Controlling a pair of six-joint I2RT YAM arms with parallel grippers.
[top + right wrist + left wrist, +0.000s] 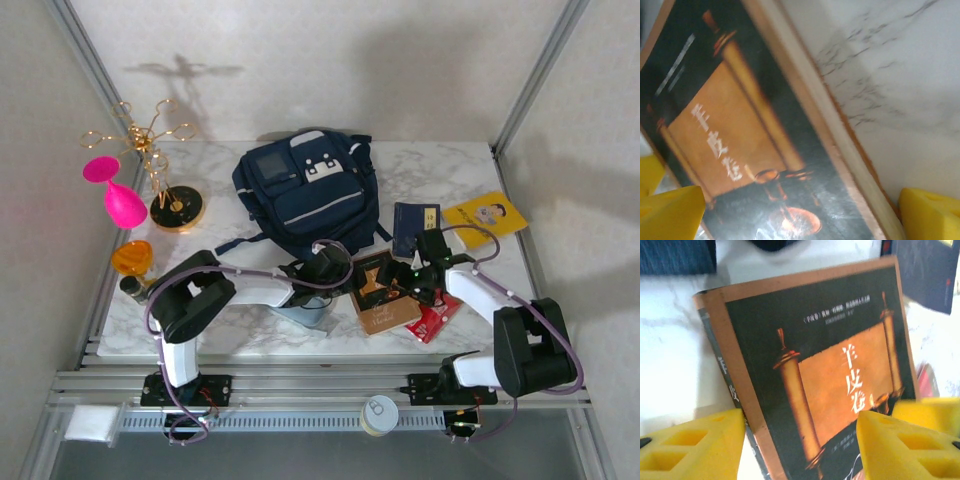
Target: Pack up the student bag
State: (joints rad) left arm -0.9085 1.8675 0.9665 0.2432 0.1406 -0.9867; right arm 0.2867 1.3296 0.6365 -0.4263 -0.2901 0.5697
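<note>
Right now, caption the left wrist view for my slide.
Yellow fingers apart above a dark scroll-cover book lying on the marble table.

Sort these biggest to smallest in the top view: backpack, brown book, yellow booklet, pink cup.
1. backpack
2. brown book, though arms cover part of it
3. yellow booklet and pink cup look about the same, so I won't rank them.

The right tool (800,216), spread wide, straddles a scroll-covered book (740,125).

The backpack (300,195) lay far on the table (420,165), a book (385,310) nearer, a booklet (414,225) to its right.
</note>
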